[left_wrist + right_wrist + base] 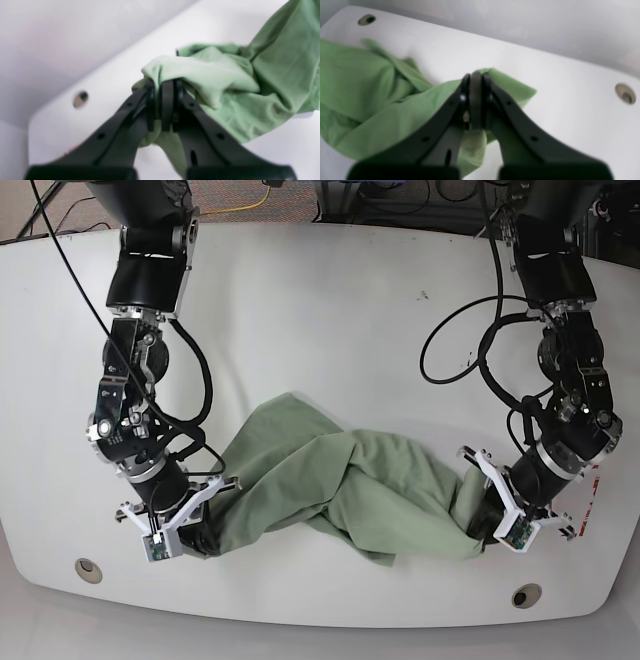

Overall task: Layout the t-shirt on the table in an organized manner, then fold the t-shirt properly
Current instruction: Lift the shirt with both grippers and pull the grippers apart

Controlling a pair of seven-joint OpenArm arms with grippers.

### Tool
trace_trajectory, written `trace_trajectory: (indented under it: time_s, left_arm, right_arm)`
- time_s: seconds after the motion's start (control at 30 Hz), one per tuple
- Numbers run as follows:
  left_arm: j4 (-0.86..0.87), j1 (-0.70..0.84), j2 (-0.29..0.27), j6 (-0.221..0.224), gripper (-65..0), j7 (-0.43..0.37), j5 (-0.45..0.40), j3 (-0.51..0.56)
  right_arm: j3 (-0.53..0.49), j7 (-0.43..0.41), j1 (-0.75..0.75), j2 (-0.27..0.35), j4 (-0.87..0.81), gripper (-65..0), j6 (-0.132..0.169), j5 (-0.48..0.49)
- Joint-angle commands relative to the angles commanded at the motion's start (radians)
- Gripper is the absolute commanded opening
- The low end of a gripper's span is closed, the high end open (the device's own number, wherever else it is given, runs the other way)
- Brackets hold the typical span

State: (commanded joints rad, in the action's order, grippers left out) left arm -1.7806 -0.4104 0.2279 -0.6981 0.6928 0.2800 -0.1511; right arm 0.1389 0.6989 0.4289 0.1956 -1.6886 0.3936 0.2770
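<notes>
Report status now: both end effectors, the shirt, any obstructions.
Left end effector shut on the t-shirt. Right end effector shut on it too. Shirt bunched and twisted between them on the table, not laid flat. Nothing seen in the way.

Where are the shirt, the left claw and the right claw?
shirt (380,490), base view, twisted middle of the cloth.
left claw (163,86), left wrist view, between the tips shut on cloth.
right claw (475,77), right wrist view, between the tips shut on cloth.
</notes>
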Motion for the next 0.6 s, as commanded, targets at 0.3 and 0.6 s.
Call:
trace_trajectory:
  time_s: [0.3, 0.6]
  left_arm:
    - [0.005, -0.152, 0.025, 0.000, -64.7, 0.002, -0.003, -0.071]
    - [0.044, -0.262, 0.026, 0.000, -64.7, 0.054, -0.002, -0.157]
  right_arm:
    - [-0.002, 0.003, 0.143, 0.071, 0.025, -65.0, 0.000, 0.005]
    - [-0.002, 0.003, 0.236, 0.143, 0.084, -65.0, 0.000, 0.006]
